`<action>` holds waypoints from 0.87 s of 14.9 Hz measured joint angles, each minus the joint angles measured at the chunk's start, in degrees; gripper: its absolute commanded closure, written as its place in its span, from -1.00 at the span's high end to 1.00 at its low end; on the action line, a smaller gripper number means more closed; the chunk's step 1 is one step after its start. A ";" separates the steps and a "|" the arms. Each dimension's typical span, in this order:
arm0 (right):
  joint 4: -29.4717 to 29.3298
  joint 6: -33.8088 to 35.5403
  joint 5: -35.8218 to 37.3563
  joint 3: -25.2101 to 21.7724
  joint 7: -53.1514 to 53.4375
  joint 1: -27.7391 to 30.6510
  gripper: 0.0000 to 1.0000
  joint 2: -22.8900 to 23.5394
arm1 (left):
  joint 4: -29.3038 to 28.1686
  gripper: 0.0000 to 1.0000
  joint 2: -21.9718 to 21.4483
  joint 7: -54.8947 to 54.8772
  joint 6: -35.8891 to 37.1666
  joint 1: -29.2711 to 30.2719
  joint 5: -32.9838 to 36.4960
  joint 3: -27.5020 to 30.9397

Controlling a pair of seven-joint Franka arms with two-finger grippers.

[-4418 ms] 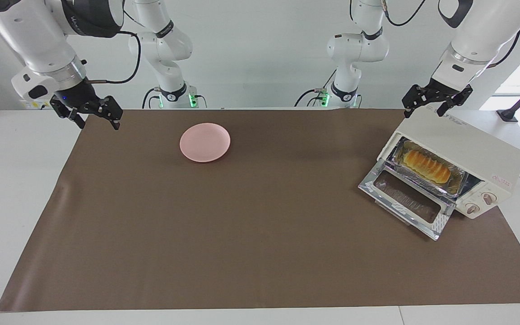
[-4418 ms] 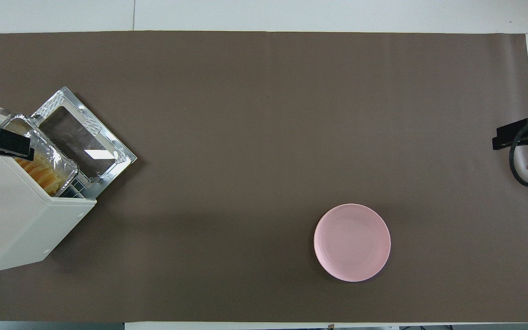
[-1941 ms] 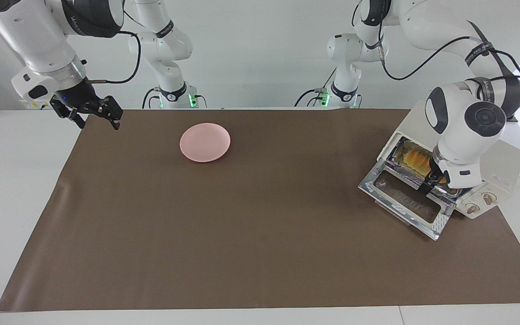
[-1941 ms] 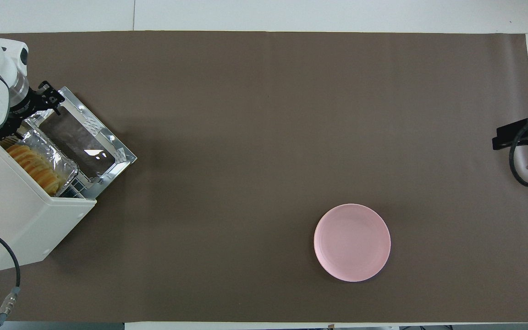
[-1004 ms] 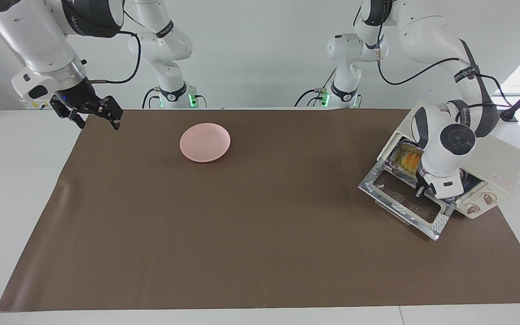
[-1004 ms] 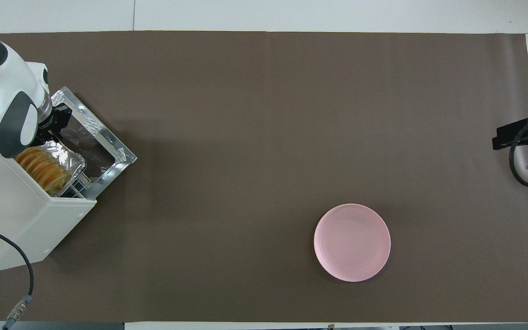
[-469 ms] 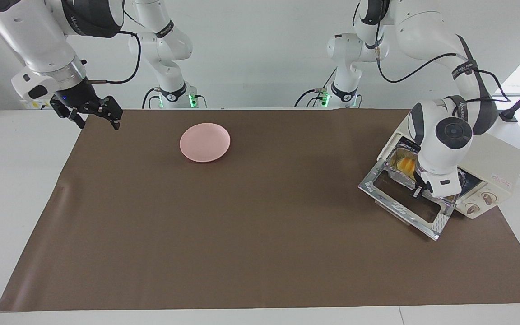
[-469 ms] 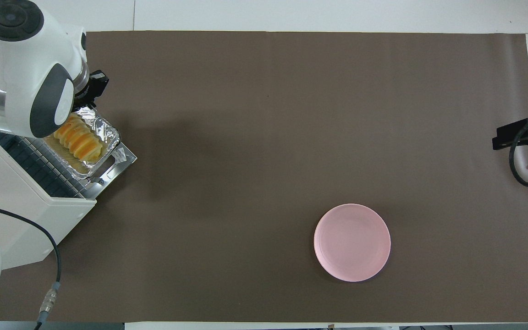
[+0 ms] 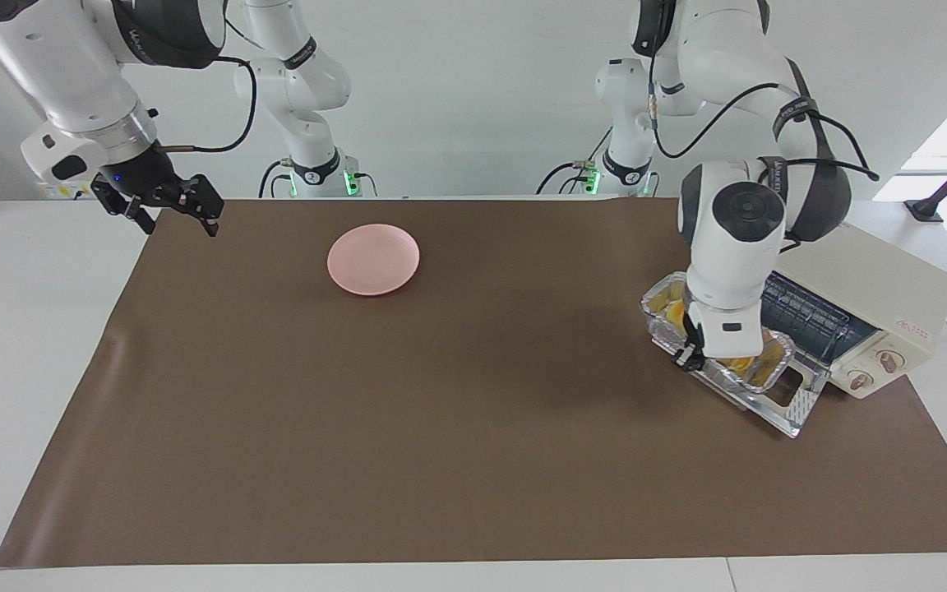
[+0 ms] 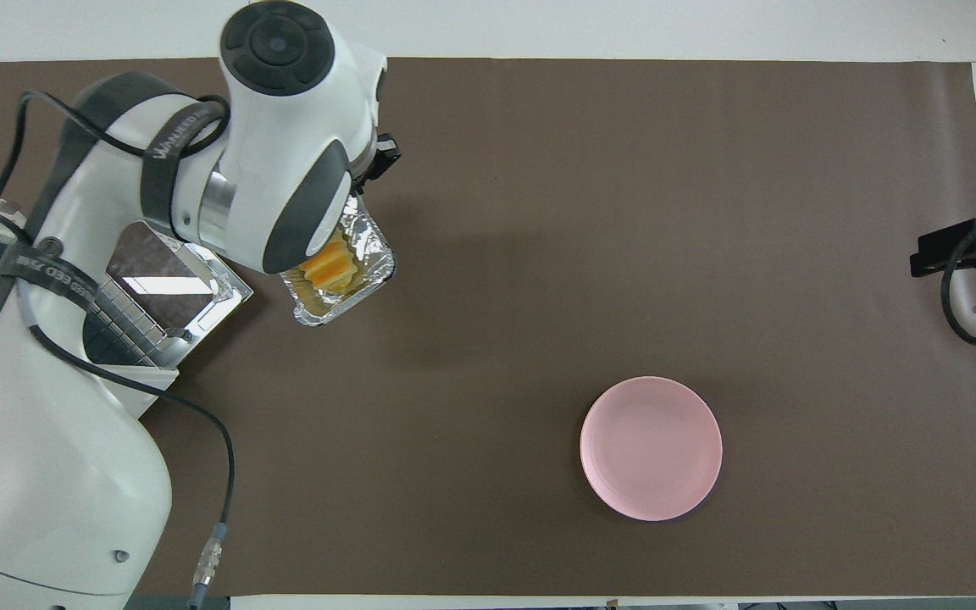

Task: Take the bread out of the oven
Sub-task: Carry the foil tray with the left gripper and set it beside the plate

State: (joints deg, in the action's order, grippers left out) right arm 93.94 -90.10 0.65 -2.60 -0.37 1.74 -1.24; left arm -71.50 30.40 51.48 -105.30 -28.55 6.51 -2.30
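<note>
One oven [image 9: 868, 304] is seen at the left arm's end of the table, its glass door [image 9: 778, 399] dropped open onto the brown mat [image 9: 441, 427] and its wire rack [image 9: 802, 316] bare. One foil tray [image 10: 340, 280] is held up in the air by the left gripper [image 9: 687, 358], whose fingers are clenched on the tray's edge; the tray is seen out of the oven, over the open door in the facing view and over the mat just beside the door's outer edge in the overhead view. One bread [image 10: 327, 267] lies in the tray, partly hidden by the arm's wrist. One pink plate [image 9: 373, 259] rests on the mat, nearer to the robots than the middle of the mat and well apart from the oven. Between the tray and the plate a wide stretch of bare mat is left open, and the whole part of the mat farther from the robots is open as well. The right gripper [image 9: 165, 205] is seen waiting over the mat's edge at the right arm's end of the table, with its fingers spread and nothing between them. Two arms are counted in all, and one each of oven, tray, bread and plate.
</note>
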 measured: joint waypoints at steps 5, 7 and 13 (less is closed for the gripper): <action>0.00 0.00 0.00 0.00 0.00 0.00 1.00 0.00 | 9.17 -1.00 9.93 -0.13 -4.16 -6.70 -0.78 -4.12; 0.00 0.00 0.00 0.00 0.00 0.00 1.00 0.00 | 10.26 -1.00 12.20 -0.08 -7.03 -11.46 -0.83 -4.23; 0.00 0.00 0.00 0.00 0.00 0.00 1.00 0.00 | 8.90 -1.00 13.38 -2.11 -11.86 -13.57 -3.93 -3.64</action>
State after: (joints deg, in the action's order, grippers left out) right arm 93.94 -90.10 0.65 -2.60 -0.37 1.74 -1.24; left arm -62.60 43.78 49.37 -117.16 -42.13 2.58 -5.94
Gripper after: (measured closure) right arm 0.000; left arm 0.982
